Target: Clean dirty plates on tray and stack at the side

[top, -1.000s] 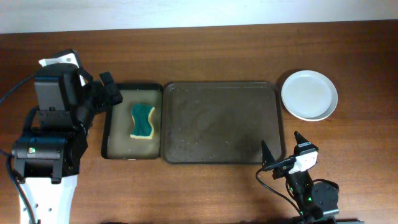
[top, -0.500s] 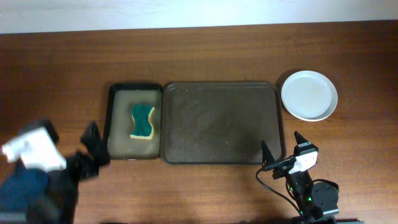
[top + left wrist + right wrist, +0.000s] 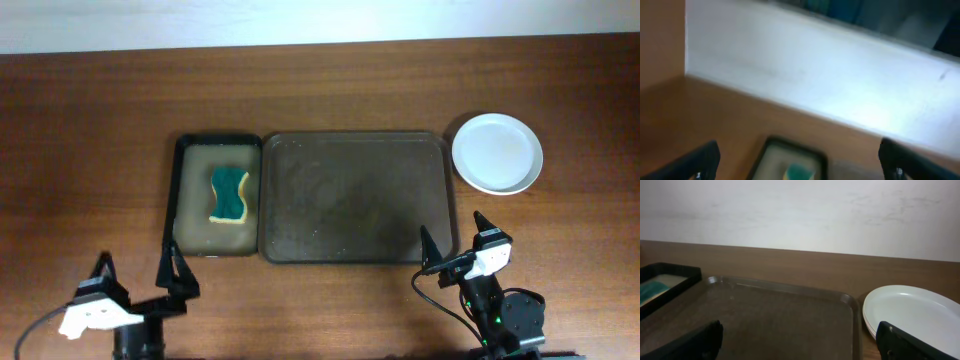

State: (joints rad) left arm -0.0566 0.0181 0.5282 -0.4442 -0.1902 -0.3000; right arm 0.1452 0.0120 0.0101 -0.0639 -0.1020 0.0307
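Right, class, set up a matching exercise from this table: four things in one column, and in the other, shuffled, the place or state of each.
Column A
1. sponge
2. large tray
3. white plates
4. right fingers

Column B
a. stacked on the table, right of the large tray
b. spread open at the table's near edge
c. holding no plates
d. lying in the small tray

Pairs: 1-d, 2-c, 3-a, 4-b.

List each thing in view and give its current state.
large tray: bare, no plates on it
plates: stacked on the table, no smears showing
sponge: lying in the small tray
left gripper: open, holding nothing
right gripper: open, holding nothing
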